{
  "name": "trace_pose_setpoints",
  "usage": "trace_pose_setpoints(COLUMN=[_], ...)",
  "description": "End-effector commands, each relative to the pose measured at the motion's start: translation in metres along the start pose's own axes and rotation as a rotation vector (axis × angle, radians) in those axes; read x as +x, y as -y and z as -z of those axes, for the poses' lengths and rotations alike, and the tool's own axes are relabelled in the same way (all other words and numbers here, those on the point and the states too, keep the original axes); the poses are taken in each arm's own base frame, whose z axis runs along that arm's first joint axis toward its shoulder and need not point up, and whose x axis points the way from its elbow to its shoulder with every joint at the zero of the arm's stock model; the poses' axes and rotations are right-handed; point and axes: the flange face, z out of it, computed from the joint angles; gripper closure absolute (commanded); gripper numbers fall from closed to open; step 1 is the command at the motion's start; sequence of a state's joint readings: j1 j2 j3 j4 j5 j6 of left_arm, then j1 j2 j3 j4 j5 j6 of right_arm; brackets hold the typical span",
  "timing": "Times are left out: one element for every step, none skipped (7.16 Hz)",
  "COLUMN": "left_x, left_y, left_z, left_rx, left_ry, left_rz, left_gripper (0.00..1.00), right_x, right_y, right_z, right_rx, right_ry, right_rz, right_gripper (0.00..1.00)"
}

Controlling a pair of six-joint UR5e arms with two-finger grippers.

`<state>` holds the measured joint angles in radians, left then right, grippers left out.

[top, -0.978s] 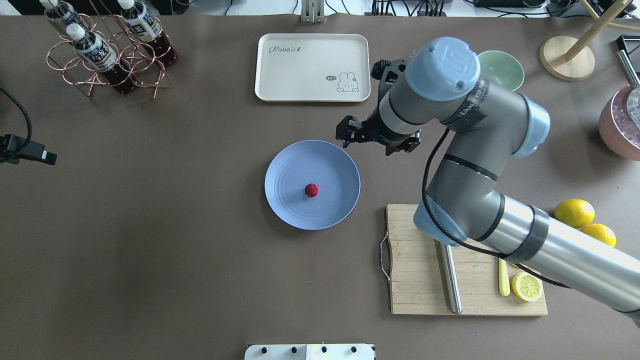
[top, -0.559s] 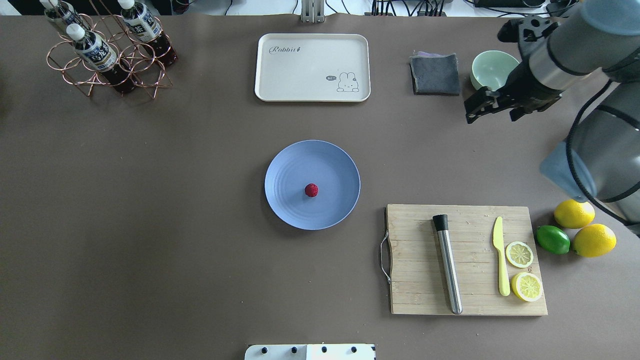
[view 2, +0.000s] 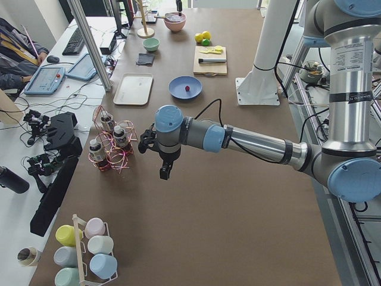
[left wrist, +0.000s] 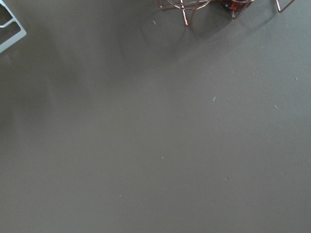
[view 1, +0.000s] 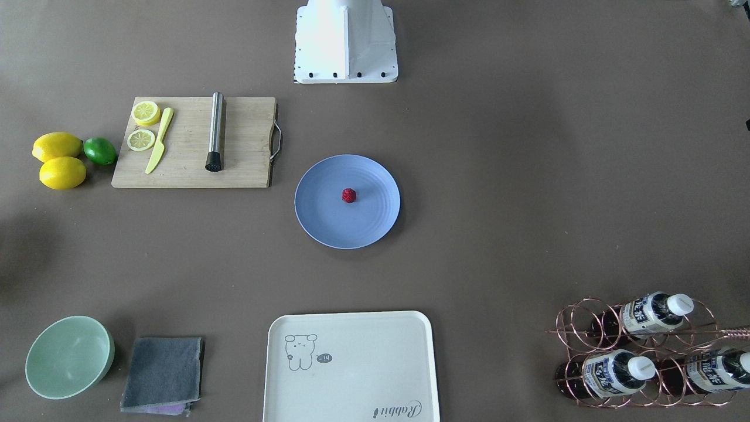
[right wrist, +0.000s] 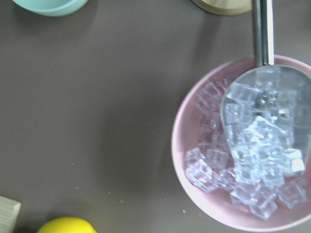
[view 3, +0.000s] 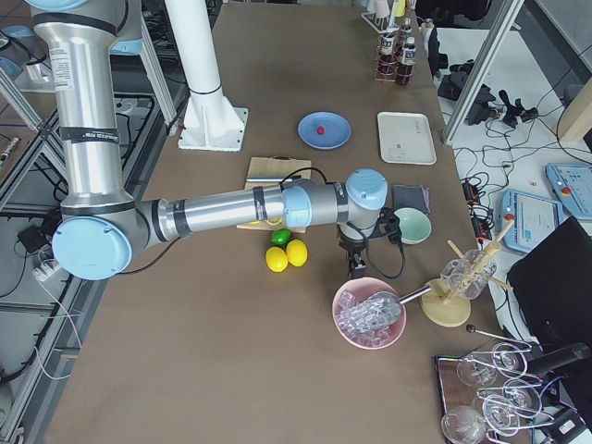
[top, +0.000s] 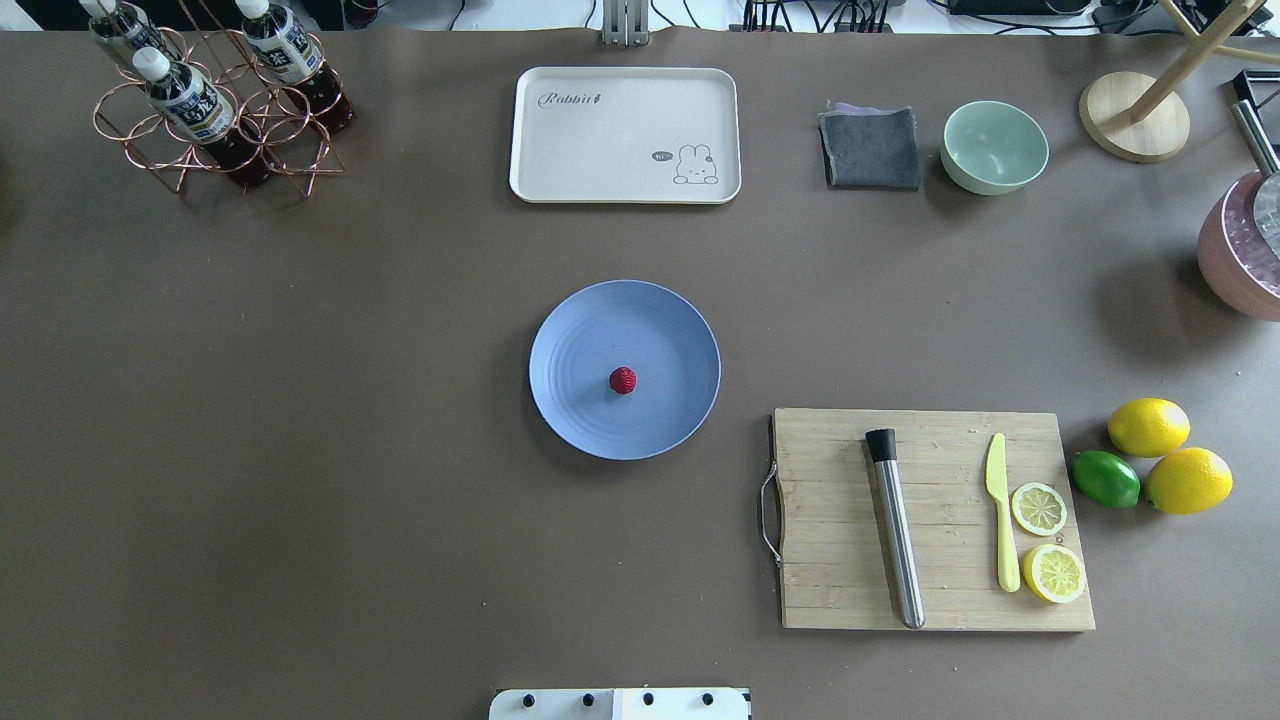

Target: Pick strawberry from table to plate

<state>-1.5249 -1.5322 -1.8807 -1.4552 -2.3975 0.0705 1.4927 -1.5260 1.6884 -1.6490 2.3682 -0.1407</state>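
At the middle of the periwinkle plate point(top: 570, 330) sits the strawberry point(top: 622, 380). The left gripper point(view 2: 164, 173) hangs near the bottle rack point(view 2: 110, 149), the right gripper point(view 3: 354, 269) beside the ice bowl point(top: 1222, 262); whether either is closed, I cannot tell.

Both arms are silver-grey metal tubes point(view 2: 256, 143) joined by rounded pale blue caps point(view 2: 168, 117). A thin black cable point(view 2: 213, 100) trails along the left forearm. The left gripper point(view 2: 164, 174) and right gripper point(view 3: 354, 270) are black. The white pedestal base point(view 1: 345, 41) has small black screws point(view 1: 335, 75).
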Motion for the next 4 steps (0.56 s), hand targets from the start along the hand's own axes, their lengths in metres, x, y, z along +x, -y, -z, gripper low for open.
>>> trace_pose_setpoints(left_x=[-0.007,-0.016,-0.018,-0.026], left_y=[-0.002,-0.011,-0.016,-0.026], left_z=[-0.001,-0.010,-0.012,-0.020], left_rx=[-0.021,-0.041,-0.045,-0.063], left_ry=[0.004,0.004,0.002,-0.001], left_rz=[0.015,0.035,0.035,0.051], left_gripper=[0.03,0.03,0.03,0.03], right_x=[0.067,0.071,0.076,0.077], right_y=[-0.040,-0.041,-0.044,-0.048], right_z=[0.011,0.008,0.014,0.016], right_rx=[-0.038,-0.055,-0.041,-0.036], right_ry=[-0.019,-0.023,-0.020,-0.018], right_rz=[0.019,-0.001,-0.013,-0.026], right_gripper=[0.00,0.00,0.00,0.00])
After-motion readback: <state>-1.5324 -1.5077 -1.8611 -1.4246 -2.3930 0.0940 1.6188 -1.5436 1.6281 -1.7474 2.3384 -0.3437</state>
